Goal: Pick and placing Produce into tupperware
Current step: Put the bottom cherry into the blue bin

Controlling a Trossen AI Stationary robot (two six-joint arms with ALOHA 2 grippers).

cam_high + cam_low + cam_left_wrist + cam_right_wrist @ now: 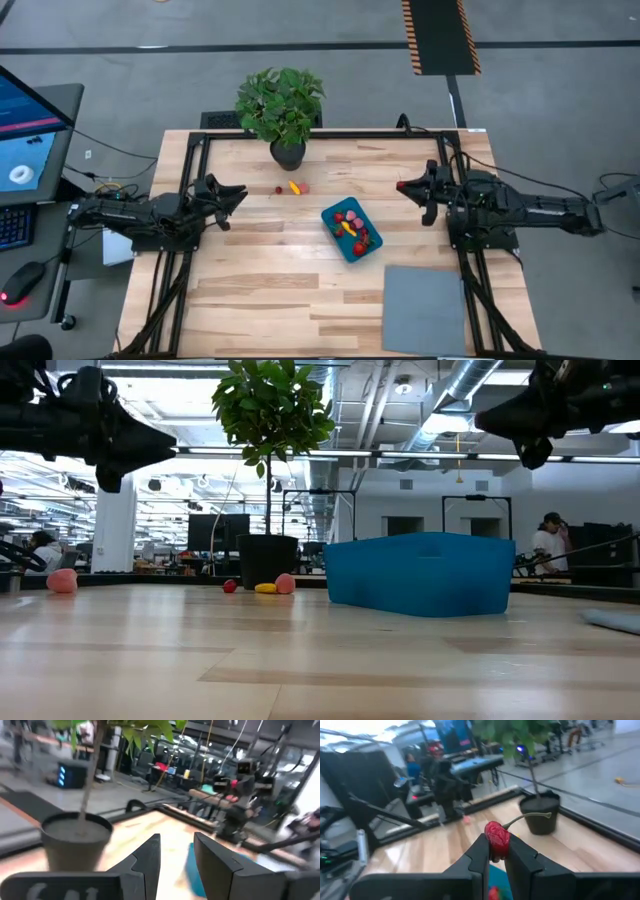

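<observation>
looking past the right gripper (pixel 496 854), its wrist view shows the jaws clamped on a red cherry-like piece (pixel 496 839) with a stem, above the counter (pixel 250 290). left gripper (pixel 238 193) hangs with jaws apart, holding nothing. the tupperware (pixel 352 230) holds produce; three loose pieces (pixel 293 187) lie beside the potted plant (pixel 282 108).

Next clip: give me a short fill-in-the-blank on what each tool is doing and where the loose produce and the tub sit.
1. The right tool is shut on a small ____ piece of produce with a curved stem.
2. The left tool holds ____.
3. The shallow teal-blue plastic tub already holds several pieces; three loose pieces lie beside the black ____ of the leafy green plant.

Missing words: red; nothing; pot
</observation>
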